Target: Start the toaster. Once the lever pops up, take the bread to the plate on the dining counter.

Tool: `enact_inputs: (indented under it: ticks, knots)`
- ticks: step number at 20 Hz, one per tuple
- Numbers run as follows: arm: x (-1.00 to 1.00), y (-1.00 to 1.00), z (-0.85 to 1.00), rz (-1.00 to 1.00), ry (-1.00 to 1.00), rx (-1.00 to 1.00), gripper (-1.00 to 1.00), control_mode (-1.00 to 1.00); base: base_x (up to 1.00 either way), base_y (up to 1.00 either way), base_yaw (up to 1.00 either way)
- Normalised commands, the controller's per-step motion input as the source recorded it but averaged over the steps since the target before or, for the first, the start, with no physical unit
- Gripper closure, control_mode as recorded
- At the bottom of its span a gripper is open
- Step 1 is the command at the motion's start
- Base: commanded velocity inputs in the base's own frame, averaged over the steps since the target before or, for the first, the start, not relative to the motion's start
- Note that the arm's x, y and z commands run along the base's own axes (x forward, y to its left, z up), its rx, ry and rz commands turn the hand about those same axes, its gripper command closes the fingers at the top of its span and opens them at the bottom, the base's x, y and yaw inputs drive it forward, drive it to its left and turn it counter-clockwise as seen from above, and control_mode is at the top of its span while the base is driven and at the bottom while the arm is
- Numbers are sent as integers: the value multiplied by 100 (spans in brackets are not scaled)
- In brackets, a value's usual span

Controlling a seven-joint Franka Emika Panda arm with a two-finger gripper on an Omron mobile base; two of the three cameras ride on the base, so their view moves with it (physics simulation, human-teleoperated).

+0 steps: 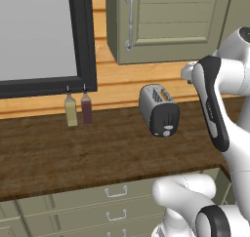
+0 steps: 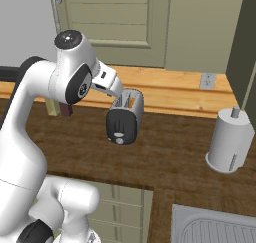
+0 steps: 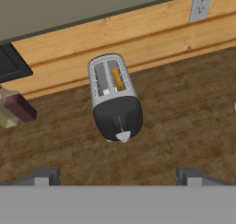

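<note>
Two dark finger tips (image 3: pixel 45 176) rise far apart at the bottom of the hand view, so the jaws stand wide open and hold nothing, touching nothing, with bare wood grain between them. Ahead of them and slightly to the left in that view sits the toaster (image 3: pixel 115 97), well clear of the tips, its black end face turned toward the hand and its long axis running away toward the wooden back wall. The small pale lever knob (image 3: pixel 123 136) sits low on that black face, at the end nearest the jaws, which is the relation the coming press appears to turn on: a reach forward and down onto the knob. An orange-tan edge of the bread (image 3: pixel 117 79) shows in the right-hand slot, so the slice seems loaded and the toaster not yet started. From the base cameras the arm hangs above and just in front of the toaster (image 1: pixel 159 110) on the dark wood counter (image 1: pixel 58 148), over sage-green drawers. Two bottles (image 1: pixel 78 109) stand by the wall to the left, close together; a white paper-towel roll (image 2: pixel 230 139) stands off to the right near a sink (image 2: pixel 215 227).
</note>
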Motion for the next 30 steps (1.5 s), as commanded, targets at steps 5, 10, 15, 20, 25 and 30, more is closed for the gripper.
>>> enact_inputs:
  ticks: [5,10,15,20,25,30]
  knots:
    - [0,0,0,0,0,0,-100,-100,0,0,0]
    - [0,0,0,0,0,0,-100,-100,0,0,0]
    - [0,0,0,0,0,0,-100,-100,0,0,0]
    - [0,0,0,0,0,0,-100,-100,0,0,0]
    - [0,0,0,0,0,0,-100,-100,0,0,0]
    - [0,0,0,0,0,0,-100,-100,0,0,0]
